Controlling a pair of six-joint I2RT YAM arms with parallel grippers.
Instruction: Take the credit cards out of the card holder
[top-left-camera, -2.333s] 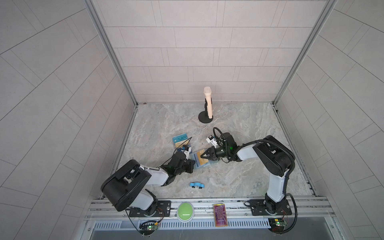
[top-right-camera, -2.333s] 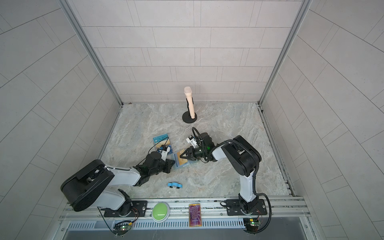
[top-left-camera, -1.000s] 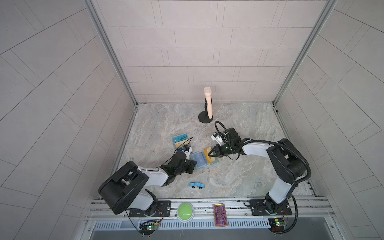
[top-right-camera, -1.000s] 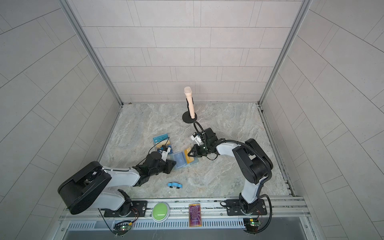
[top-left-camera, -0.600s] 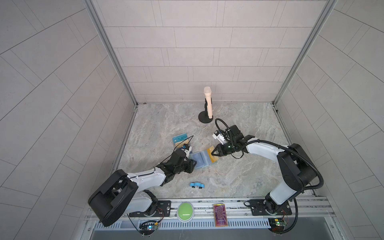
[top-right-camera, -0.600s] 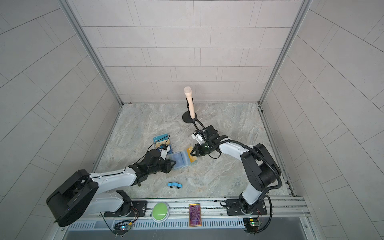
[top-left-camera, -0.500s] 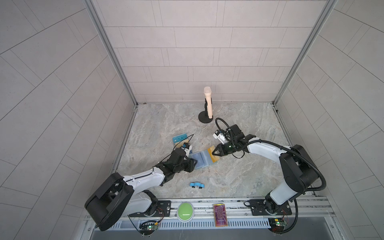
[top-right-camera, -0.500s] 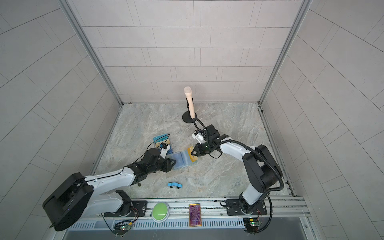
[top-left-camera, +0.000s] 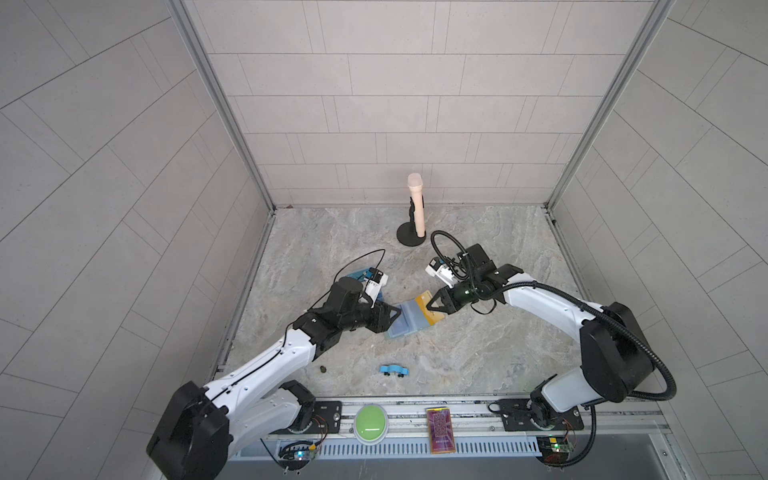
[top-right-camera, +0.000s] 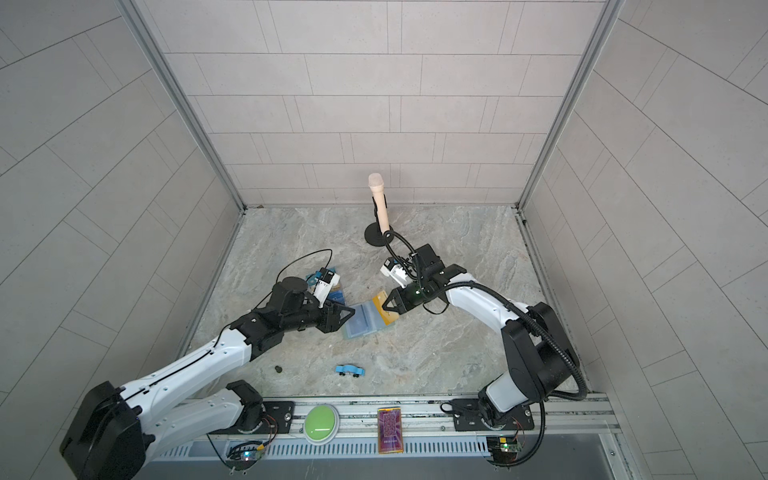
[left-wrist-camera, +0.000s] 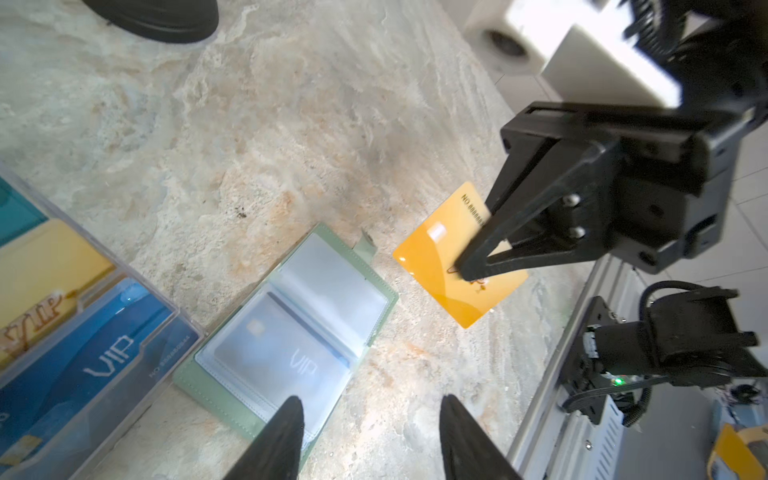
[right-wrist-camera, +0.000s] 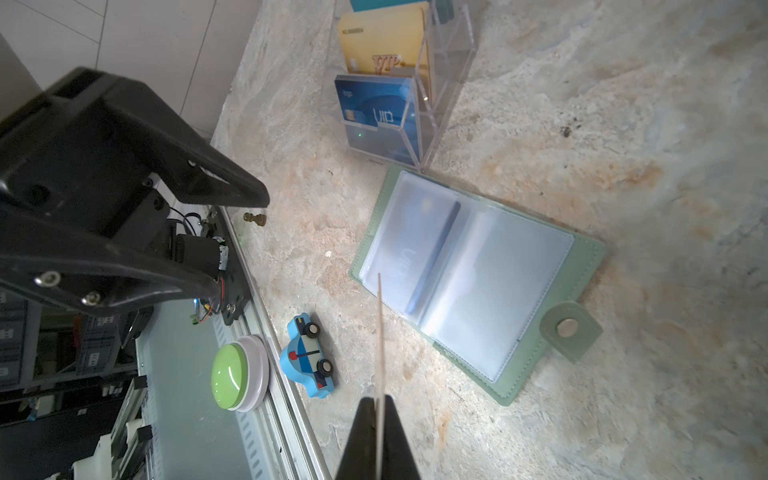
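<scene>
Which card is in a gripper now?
The orange-tan card, pinched by the shut right gripper outside the card holder; the light blue card is sleeved, the printed cards sit in the acrylic stand.

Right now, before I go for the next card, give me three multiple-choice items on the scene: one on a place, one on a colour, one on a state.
1. Where is the tan card?
A. Tucked in a sleeve of the card holder
B. In the right gripper, outside the card holder
C. Under the card holder

2. What colour is the card holder's cover?
A. Red
B. Mint green
C. Black

3. How does the card holder lie?
A. Snapped shut
B. Standing on edge
C. Open flat on the table, clear pages up

Answers:
1 B: the left wrist view shows the gripper pinching the card beside the holder.
2 B: a green border frames the clear pages.
3 C: both clear pages show side by side.
</scene>
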